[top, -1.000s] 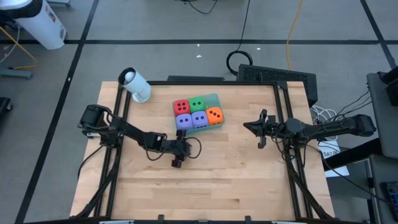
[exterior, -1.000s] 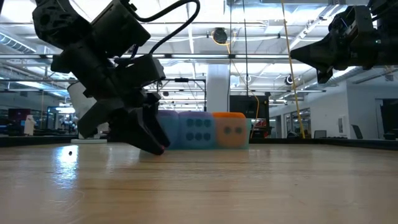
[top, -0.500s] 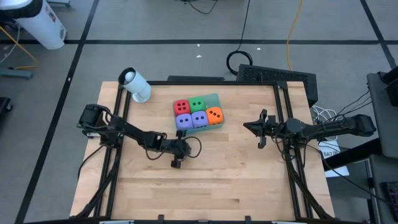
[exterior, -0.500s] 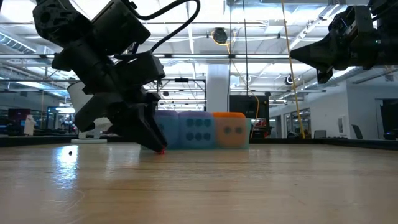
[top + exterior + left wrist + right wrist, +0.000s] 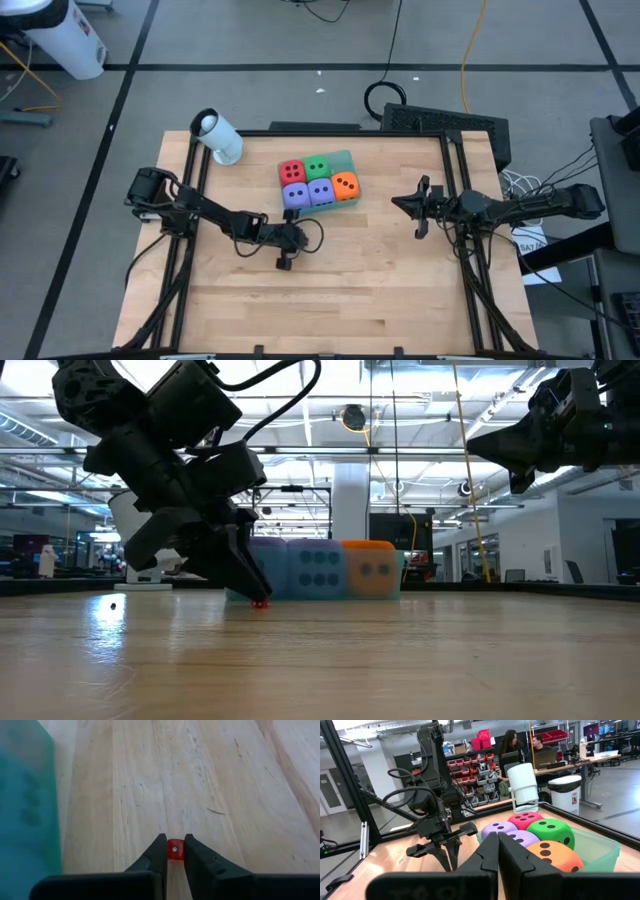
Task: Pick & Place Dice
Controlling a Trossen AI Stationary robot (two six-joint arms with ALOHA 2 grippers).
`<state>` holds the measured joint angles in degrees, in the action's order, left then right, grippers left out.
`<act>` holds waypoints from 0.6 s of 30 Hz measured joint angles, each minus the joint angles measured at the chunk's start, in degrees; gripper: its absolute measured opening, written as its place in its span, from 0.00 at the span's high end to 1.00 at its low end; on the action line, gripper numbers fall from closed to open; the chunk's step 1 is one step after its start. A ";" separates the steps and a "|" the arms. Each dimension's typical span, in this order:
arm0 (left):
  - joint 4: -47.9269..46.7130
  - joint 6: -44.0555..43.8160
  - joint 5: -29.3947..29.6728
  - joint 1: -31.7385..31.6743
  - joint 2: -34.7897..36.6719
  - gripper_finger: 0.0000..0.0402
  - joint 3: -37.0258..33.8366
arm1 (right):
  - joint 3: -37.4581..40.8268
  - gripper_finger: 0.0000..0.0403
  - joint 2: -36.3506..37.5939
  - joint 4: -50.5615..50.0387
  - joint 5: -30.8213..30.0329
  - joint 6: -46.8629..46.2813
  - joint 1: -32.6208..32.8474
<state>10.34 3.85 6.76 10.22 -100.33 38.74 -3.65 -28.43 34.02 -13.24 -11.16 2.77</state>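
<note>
The worktop (image 5: 330,270) is evenly lit from overhead, a glare patch is seen on its near wood in the low view, and the teal tray (image 5: 25,805) is blurred in the left wrist view.

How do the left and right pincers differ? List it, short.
Height: the left pincer is down with its tips at the tabletop; the right pincer hangs well above it.
Grip: the left pincer is closed around a small red cube; the right pincer is shut on nothing.
Pose: the left pincer tilts steeply down; the right pincer lies nearly level.
Shared: both are dark, two-fingered, and outside the teal tray.
</note>
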 joint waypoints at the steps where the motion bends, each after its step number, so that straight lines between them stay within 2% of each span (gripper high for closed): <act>1: 0.05 -0.03 0.04 0.00 0.00 0.89 0.00 | -0.01 1.00 -0.01 0.00 0.00 0.00 0.01; 18: 2.28 2.34 0.34 0.28 -0.07 0.88 -0.02 | 0.01 1.00 -0.01 0.02 0.00 0.04 0.02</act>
<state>12.62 6.19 7.09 10.50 -100.40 38.72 -3.64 -28.45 34.04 -13.23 -11.11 2.79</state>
